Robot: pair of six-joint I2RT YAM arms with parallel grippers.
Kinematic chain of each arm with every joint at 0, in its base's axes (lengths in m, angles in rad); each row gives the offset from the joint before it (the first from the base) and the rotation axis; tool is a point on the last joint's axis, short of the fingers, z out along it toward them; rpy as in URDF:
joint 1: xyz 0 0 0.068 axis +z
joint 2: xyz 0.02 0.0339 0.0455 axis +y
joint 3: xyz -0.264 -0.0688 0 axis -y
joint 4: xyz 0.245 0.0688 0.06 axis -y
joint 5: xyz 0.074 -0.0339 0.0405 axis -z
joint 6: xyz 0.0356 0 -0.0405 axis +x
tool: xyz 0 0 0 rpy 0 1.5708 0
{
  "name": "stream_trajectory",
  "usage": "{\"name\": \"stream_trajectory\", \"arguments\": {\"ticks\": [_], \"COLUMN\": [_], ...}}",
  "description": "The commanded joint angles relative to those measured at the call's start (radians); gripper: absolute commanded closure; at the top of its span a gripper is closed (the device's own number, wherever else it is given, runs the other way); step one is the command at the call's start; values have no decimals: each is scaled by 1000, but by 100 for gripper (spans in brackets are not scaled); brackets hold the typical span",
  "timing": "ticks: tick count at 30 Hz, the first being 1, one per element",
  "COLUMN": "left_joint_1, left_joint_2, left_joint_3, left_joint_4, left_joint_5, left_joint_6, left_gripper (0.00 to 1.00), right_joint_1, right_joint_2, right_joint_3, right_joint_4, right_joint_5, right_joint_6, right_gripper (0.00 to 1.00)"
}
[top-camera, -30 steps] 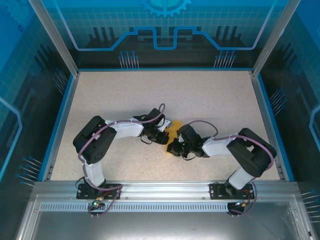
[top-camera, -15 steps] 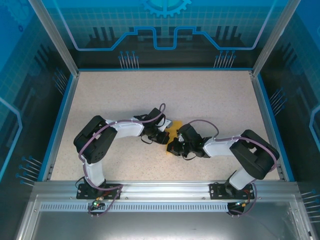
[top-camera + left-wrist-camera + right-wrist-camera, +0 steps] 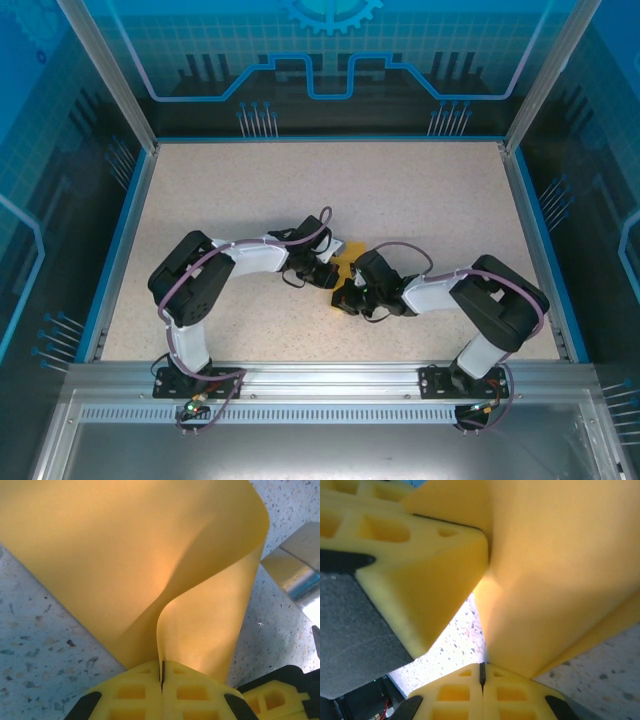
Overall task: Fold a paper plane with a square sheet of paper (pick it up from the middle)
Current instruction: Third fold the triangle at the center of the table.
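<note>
The square sheet of paper (image 3: 346, 261) is orange-yellow and stands bowed off the table between my two grippers. In the left wrist view the sheet (image 3: 125, 560) curls upward, and one edge runs down into my left gripper (image 3: 162, 672), which is shut on it. In the right wrist view the sheet (image 3: 560, 580) rises to the right from my right gripper (image 3: 481, 672), also shut on an edge of it. From above, the left gripper (image 3: 326, 272) and the right gripper (image 3: 347, 298) sit almost touching at mid-table. The left gripper's yellow fingers (image 3: 420, 565) show close by in the right wrist view.
The speckled beige table (image 3: 400, 190) is bounded by a blue rim (image 3: 125, 240) and dark side panels. A metal rail (image 3: 330, 378) carries both arm bases at the near edge. Both elbows bend outward, left (image 3: 185, 275) and right (image 3: 500, 300).
The right arm's elbow has shifted slightly; both grippers stay pinched on the paper at the same spot.
</note>
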Motion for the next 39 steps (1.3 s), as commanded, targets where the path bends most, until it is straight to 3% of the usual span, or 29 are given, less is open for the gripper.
{"name": "stream_trajectory", "arguments": {"ticks": [1, 6, 9, 12, 21, 32, 39], "left_joint_1": [-7, -6, -6, -7, -5, -6, -7], "left_joint_2": [51, 47, 42, 39, 39, 46, 48], "left_joint_3": [-3, -3, -2, -6, -3, 3, 4], "left_joint_4": [-54, -64, -65, -64, -69, -78, -82], "left_joint_5": [-32, -40, -41, -40, -37, -31, -35], "left_joint_6": [19, 22, 21, 21, 19, 23, 23], "left_gripper": [100, 100, 100, 100, 100, 100, 100], "right_joint_1": [17, -6, -57, -121, -153, -159, -165], "right_joint_2": [50, -34, -122, -162, -81, 49, -21], "right_joint_3": [-14, 1, 11, 6, 66, 36, 60], "right_joint_4": [14, -49, -163, -168, -123, -94, -139], "right_joint_5": [-2, 3, 23, -11, -75, -58, -57], "right_joint_6": [10, -19, -75, -112, -127, -122, -129], "right_gripper": [99, 100, 97, 96, 96, 100, 98]}}
